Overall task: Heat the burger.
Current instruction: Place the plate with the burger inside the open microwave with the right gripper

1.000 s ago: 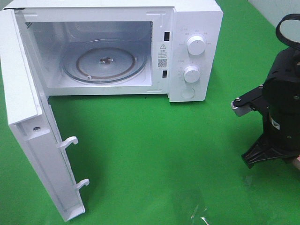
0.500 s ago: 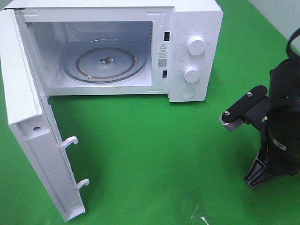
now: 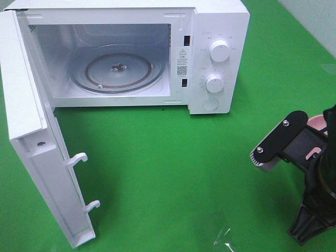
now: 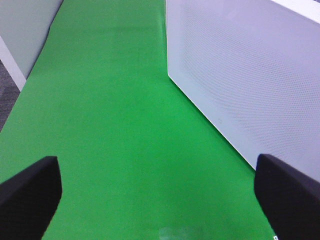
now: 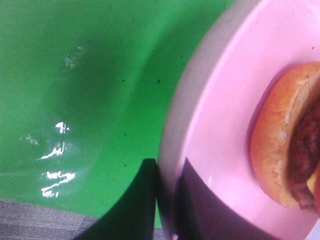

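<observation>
Shifted nearer and rightward since a second ago, the right gripper point(image 5: 167, 200) pinches the rim of the pink plate point(image 5: 225, 100), and the burger point(image 5: 292, 150) sits on that plate. The left gripper point(image 4: 157, 192) hangs spread wide above the green mat point(image 4: 115, 125), beside a white dotted panel point(image 4: 240, 75). Farther back, the microwave point(image 3: 215, 52) stands with its door point(image 3: 31, 131) swung open.

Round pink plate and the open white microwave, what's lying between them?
Only bare green mat separates the plate from the microwave, shown in the exterior high view.
</observation>
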Controlling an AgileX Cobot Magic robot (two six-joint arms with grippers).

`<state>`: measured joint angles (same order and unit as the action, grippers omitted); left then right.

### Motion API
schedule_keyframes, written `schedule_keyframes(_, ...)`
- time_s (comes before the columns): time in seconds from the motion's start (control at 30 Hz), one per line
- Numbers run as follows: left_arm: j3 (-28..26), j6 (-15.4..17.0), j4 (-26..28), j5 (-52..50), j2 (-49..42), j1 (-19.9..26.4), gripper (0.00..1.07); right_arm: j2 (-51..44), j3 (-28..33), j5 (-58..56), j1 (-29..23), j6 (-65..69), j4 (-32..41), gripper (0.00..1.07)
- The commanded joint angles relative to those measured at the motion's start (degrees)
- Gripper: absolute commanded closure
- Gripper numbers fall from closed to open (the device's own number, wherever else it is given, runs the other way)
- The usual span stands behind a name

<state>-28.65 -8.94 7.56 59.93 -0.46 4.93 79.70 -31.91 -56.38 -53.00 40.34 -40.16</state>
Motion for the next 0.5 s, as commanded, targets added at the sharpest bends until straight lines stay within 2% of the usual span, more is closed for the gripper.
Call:
schedule_keyframes(0.03, 0.17, 0.34, 0.52, -0.57, -1.15, -0.17, 0.03, -2.52, 1.32, -5.39, -4.01, 1.03, -3.55, 1.07)
schedule_keyframes(0.07, 0.17, 0.34, 0.52, -0.57, -1.15, -0.17, 0.03, -3.38, 1.83, -6.3, -5.9, 1.43, -3.55, 1.07)
schedule_keyframes(0.17, 0.17, 0.34, 0.52, -0.57, -1.15, -0.17, 0.03, -3.78, 2.01, -6.65, -6.76, 1.6, -3.55, 1.07)
schedule_keyframes(0.23, 0.17, 0.34, 0.52, -0.57, -1.15, -0.17, 0.03, -4.87, 2.23, -8.82, -10.77, 1.72, -3.55, 1.07)
schedule_keyframes(0.33, 0.17, 0.34, 0.52, -0.57, -1.15, -0.17, 0.03, -4.98, 2.23, -9.11, -11.8, 1.72, -3.55, 1.07)
schedule_keyframes(0.4, 0.17, 0.34, 0.52, -0.57, -1.15, -0.17, 0.03, -4.98, 2.41, -9.51, -15.58, 1.49, -3.67, 1.07)
schedule_keyframes(0.5, 0.17, 0.34, 0.52, -0.57, -1.15, -0.17, 0.03, -4.98, 2.41, -9.51, -16.62, 1.49, -3.84, 1.07)
